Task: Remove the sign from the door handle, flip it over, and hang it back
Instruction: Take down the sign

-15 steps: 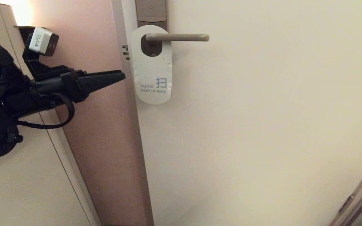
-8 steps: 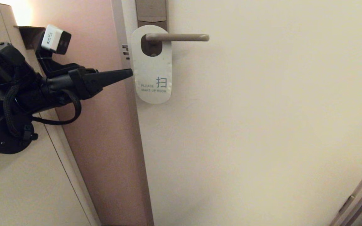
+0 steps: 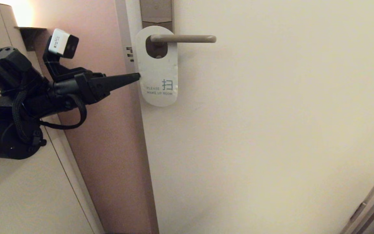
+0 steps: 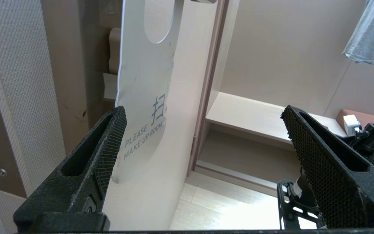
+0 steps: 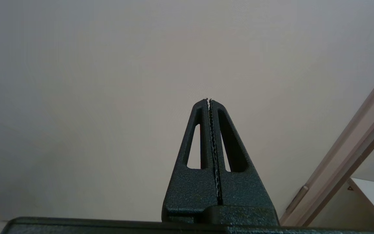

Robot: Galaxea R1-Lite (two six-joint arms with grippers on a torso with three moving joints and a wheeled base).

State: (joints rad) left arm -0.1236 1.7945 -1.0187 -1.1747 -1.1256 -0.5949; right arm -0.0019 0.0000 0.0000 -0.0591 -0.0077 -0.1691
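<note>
1. The sign (image 3: 156,66) hangs on the door handle (image 3: 183,39), lever poked through its oval hole, white "PLEASE MAKE UP ROOM" side facing out. It lies flat against the door (image 3: 271,130), right by the door's edge.

2. My left gripper (image 3: 136,77) is level with the lower half of the sign, tips right at its near edge — from the head view I can't tell whether they touch it or not. Jaws are spread wide and hold nothing. In the left wrist view one finger (image 4: 109,143) is up beside the printed part of the card and the other sits well off to the side.

3. My right gripper (image 5: 209,100) is parked facing plain door, jaws clenched together on nothing.

4. How I reckon it'll handle: thin, light card, a bit bendy — the surface looks slightly rippled already. Probably smooth, so it could slip out of a lazy pinch, and squeezing near the hole might crease it.

5. Where I'd grab: the lower side edge by the text, one finger in front and one behind. Tricky bit is getting a finger behind it, since it's flush with the door.
</note>
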